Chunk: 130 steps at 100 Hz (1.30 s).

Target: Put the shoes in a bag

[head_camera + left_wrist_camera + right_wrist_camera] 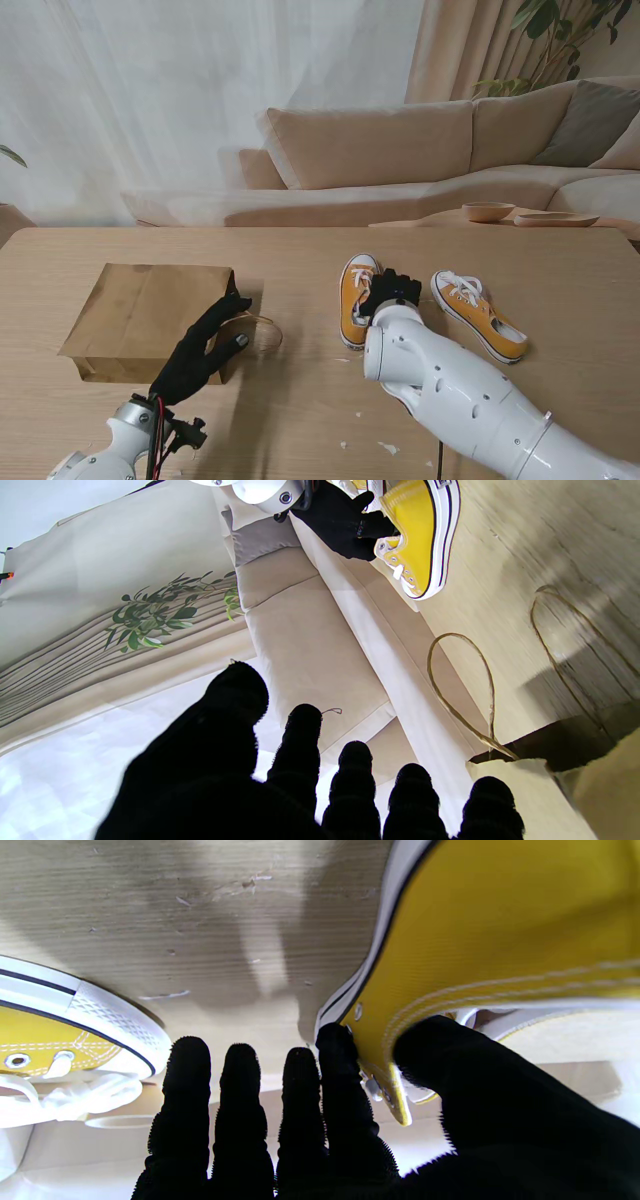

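1. The right hand (392,292) is closing on the side wall of the left yellow shoe (356,298): in the right wrist view the thumb (450,1055) sits inside the collar and a finger (336,1050) presses the outer canvas, with the other fingers straight beside it.
2. That shoe (500,940) stands near the middle of the counter (300,420), its toe pointing away from me.
3. The second yellow shoe (478,313) lies just to the right of the right hand, apart from it, angled with its toe toward the left and away from me.
4. The left hand (200,350) is spread wide and holds nothing; its fingers (300,740) reach over the right-hand edge of the paper bag (145,320).
5. The bag lies flat on the left of the counter, its mouth facing the shoes, and its twine handles (465,690) lie loose on the counter between bag and left shoe.
6. Beyond the counter stand a beige sofa (400,160) and two wooden bowls (490,211).
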{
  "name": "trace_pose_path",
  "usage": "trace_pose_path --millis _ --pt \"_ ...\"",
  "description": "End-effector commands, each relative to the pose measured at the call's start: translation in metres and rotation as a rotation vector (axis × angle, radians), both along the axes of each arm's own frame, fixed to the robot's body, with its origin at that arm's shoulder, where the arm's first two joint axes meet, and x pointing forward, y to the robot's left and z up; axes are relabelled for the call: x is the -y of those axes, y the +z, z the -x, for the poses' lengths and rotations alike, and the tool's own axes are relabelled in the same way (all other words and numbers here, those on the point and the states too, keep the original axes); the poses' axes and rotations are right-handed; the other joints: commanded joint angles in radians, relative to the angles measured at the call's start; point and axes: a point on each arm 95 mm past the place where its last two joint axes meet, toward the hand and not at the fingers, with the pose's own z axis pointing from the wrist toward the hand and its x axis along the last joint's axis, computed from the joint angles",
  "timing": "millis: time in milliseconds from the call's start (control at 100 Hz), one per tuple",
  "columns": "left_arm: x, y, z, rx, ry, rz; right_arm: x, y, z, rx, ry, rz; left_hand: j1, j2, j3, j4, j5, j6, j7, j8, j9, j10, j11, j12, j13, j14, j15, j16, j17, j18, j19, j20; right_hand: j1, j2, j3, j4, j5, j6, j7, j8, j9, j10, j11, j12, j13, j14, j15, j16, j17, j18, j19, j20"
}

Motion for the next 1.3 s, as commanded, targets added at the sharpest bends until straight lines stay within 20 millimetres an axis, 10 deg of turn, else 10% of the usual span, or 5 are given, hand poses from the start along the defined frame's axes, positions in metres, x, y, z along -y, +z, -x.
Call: trace_pose_path --millis 0,130,280,450,1290 --pt "0.001 0.000 0.001 -0.005 -0.012 -0.001 0.002 -0.005 0.000 -0.014 0.002 -0.016 0.027 -0.010 0.012 0.005 0.000 -0.018 0.008 0.008 -0.012 -0.011 0.008 0.008 -0.011 -0.026 -0.009 0.003 0.005 -0.036 -0.016 -0.001 0.108 -0.025 0.051 -0.071 0.083 -0.116 0.034 -0.139 0.042 -0.037 -0.021 -0.014 0.033 -0.008 0.024 0.017 0.011 -0.005 0.038 -0.021" --pt "0.001 0.000 0.000 -0.001 -0.008 -0.002 0.007 -0.006 -0.002 0.039 -0.014 -0.093 0.028 -0.010 0.014 0.005 0.001 -0.018 0.008 0.009 -0.011 -0.012 0.008 0.009 -0.011 -0.025 -0.008 0.003 0.006 -0.036 -0.016 -0.001 0.240 -0.035 0.033 -0.115 0.313 -0.253 0.186 -0.277 0.196 -0.051 -0.031 -0.047 0.123 -0.006 0.053 0.031 0.045 -0.005 0.077 -0.018" --pt "0.000 0.000 0.000 0.002 -0.003 -0.002 0.012 -0.006 0.001 0.080 -0.038 -0.194 0.029 -0.011 0.015 0.004 0.001 -0.018 0.009 0.009 -0.011 -0.010 0.009 0.010 -0.011 -0.026 -0.008 0.004 0.006 -0.036 -0.016 -0.001 0.251 0.017 0.021 -0.095 0.311 -0.333 0.228 0.121 0.218 -0.035 0.015 -0.034 0.139 -0.007 0.089 0.052 0.053 -0.009 0.123 -0.022" --pt "0.000 0.000 0.000 0.001 -0.001 -0.003 0.016 -0.002 0.013 0.104 -0.049 -0.292 0.031 -0.011 0.017 0.004 0.002 -0.018 0.009 0.009 -0.011 -0.012 0.009 0.011 -0.012 -0.026 -0.009 0.004 0.006 -0.037 -0.016 -0.001 0.270 0.052 0.012 -0.074 0.287 -0.279 0.258 0.240 0.195 -0.032 0.035 -0.019 0.115 -0.006 0.095 0.056 0.042 -0.013 0.140 -0.014" --pt "0.003 -0.001 -0.002 -0.012 -0.017 -0.005 0.097 0.018 0.087 0.180 -0.154 -0.119 0.029 -0.010 0.016 0.003 0.003 -0.025 0.010 0.010 -0.011 -0.013 0.009 0.013 -0.011 -0.029 -0.009 0.003 0.006 -0.038 -0.017 -0.003 0.250 0.061 -0.006 -0.075 0.312 -0.338 0.193 0.304 0.168 -0.037 0.019 -0.010 0.078 -0.011 0.075 0.046 0.024 -0.013 0.134 0.001"
